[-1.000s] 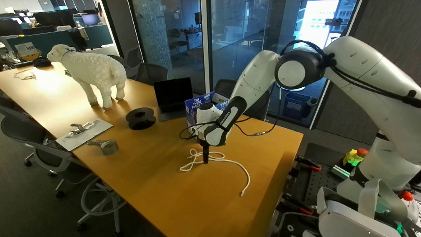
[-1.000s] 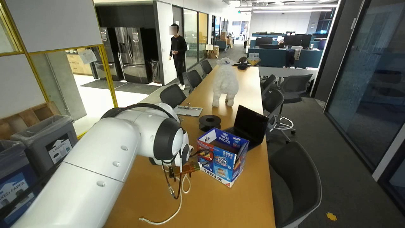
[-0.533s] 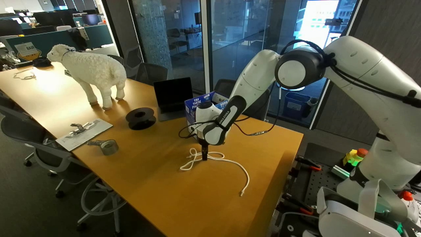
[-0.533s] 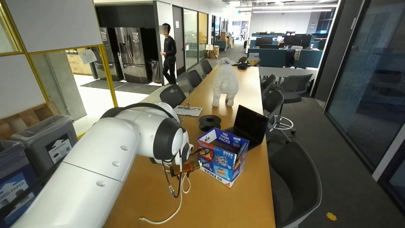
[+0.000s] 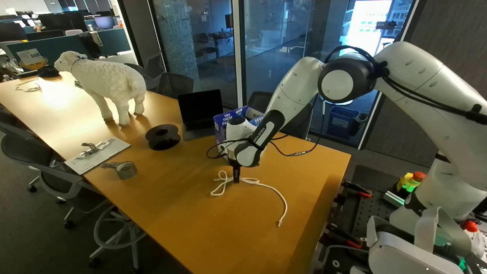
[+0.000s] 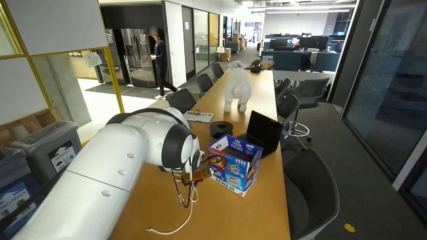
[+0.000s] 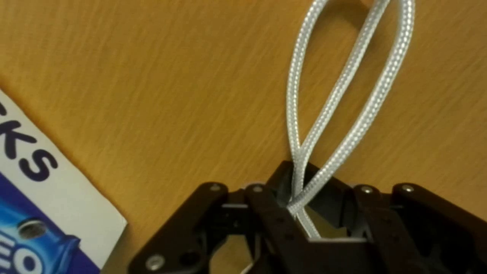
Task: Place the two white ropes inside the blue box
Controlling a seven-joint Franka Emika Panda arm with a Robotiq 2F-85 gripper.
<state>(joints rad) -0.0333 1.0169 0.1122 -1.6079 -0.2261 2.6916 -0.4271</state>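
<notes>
1. My gripper (image 5: 236, 180) is pinching the white rope (image 7: 292, 102);
2. I have moved slightly since earlier, shifting its loops;
3. it is trailing on the table (image 5: 198, 228), outside the blue box (image 6: 233, 169).

Bright glare on far tabletop (image 5: 57, 101)

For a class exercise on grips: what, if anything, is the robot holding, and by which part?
The gripper holds a white rope where its looped strands gather.

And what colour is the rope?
The rope is white with tiny shiny flecks, clearest in the wrist view.
</notes>
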